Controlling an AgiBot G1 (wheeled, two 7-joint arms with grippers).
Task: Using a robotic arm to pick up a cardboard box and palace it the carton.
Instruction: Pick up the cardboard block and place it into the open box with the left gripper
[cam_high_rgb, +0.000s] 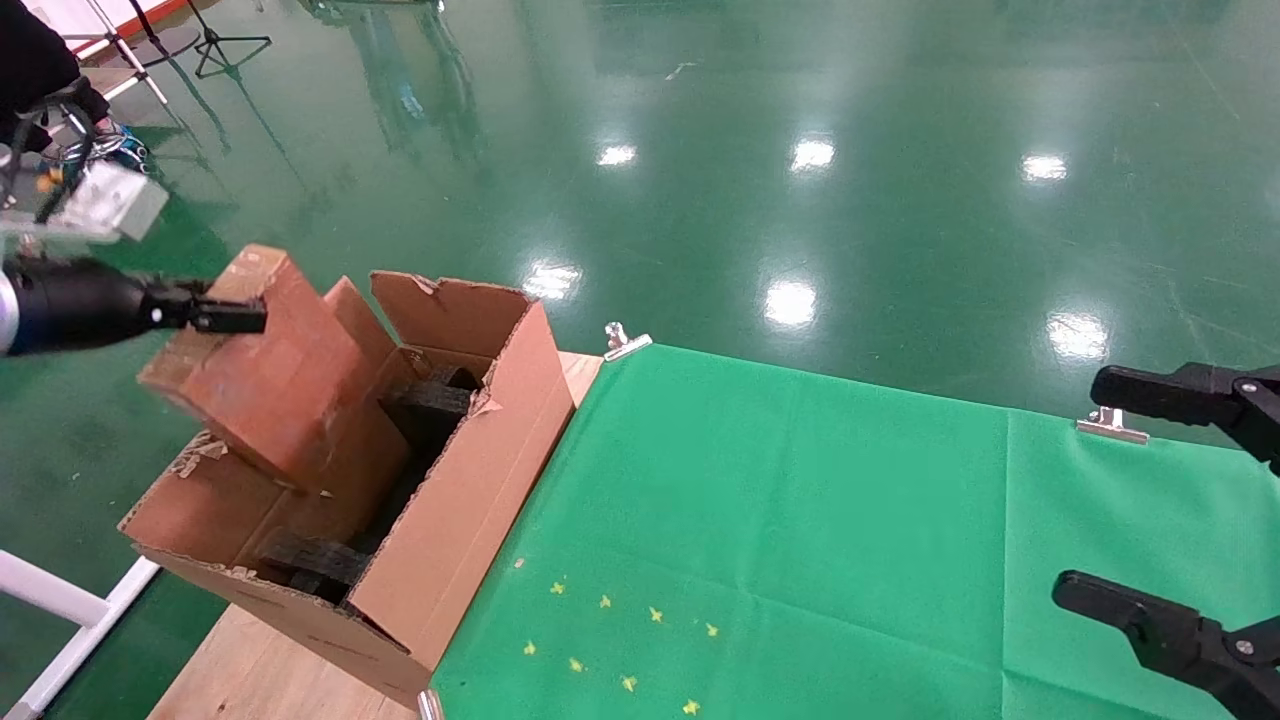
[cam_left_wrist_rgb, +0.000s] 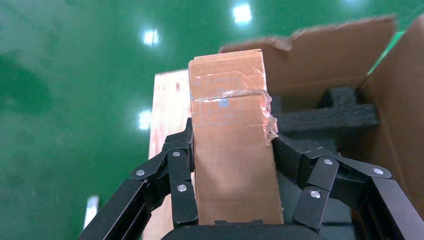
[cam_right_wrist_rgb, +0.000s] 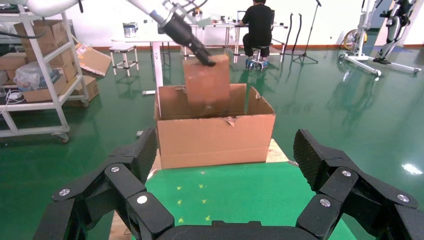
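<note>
While the cardboard box (cam_high_rgb: 270, 375) hangs tilted at left-centre of the head frame, long axis running down-right toward the carton (cam_high_rgb: 450, 520) mouth, its lower end sits at the opening by the left wall, not yet down among the foam pieces (cam_high_rgb: 430, 400). Left gripper (cam_high_rgb: 215, 315) is clamped on the box's upper end; right gripper (cam_high_rgb: 1170, 500) idles at lower right, fingers spread wide, holding nothing. Carton sits on the wooden table edge (cam_high_rgb: 250, 670) beside the green cloth (cam_high_rgb: 800, 540), glossy green floor (cam_high_rgb: 800, 150) behind.

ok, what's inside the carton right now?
Dark foam pieces sit inside the carton. The cardboard box, gripped by the left gripper, hangs over the opening and covers part of the interior.
</note>
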